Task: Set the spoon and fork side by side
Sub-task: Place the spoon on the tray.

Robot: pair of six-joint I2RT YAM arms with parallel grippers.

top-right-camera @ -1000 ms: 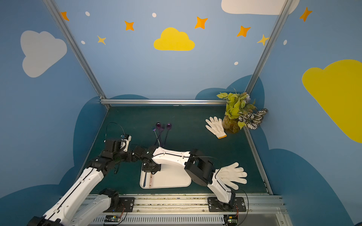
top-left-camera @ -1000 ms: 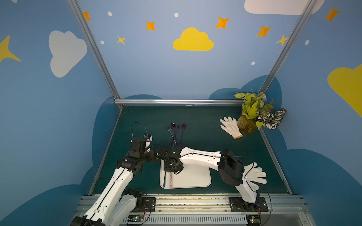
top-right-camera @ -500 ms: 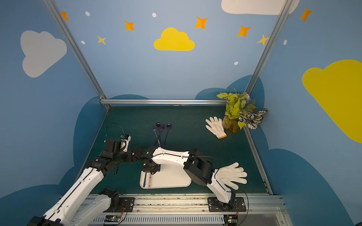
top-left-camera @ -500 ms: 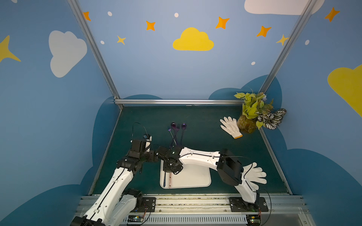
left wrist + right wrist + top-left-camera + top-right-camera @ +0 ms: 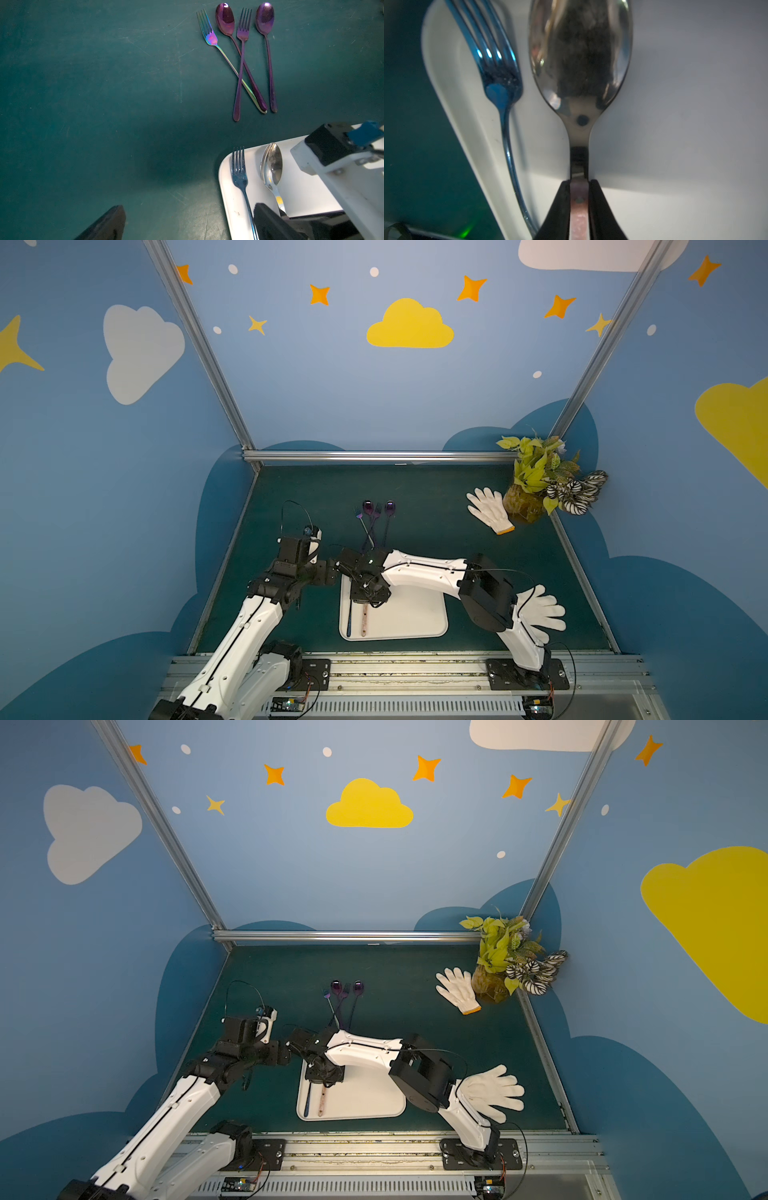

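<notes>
Spoon (image 5: 580,62) handle pinched in right gripper (image 5: 579,184), fork (image 5: 500,83) just beside

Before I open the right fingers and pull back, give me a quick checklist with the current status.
1. The spoon and fork parallel, apart, uncrossed: ok.
2. Both inside the tray: ok.
3. The spoon lying flat on the tray: cannot tell.
4. The right gripper has its fingers on the spoon's handle only, clear of the fork: ok.
5. The left gripper open and empty: ok.
</notes>
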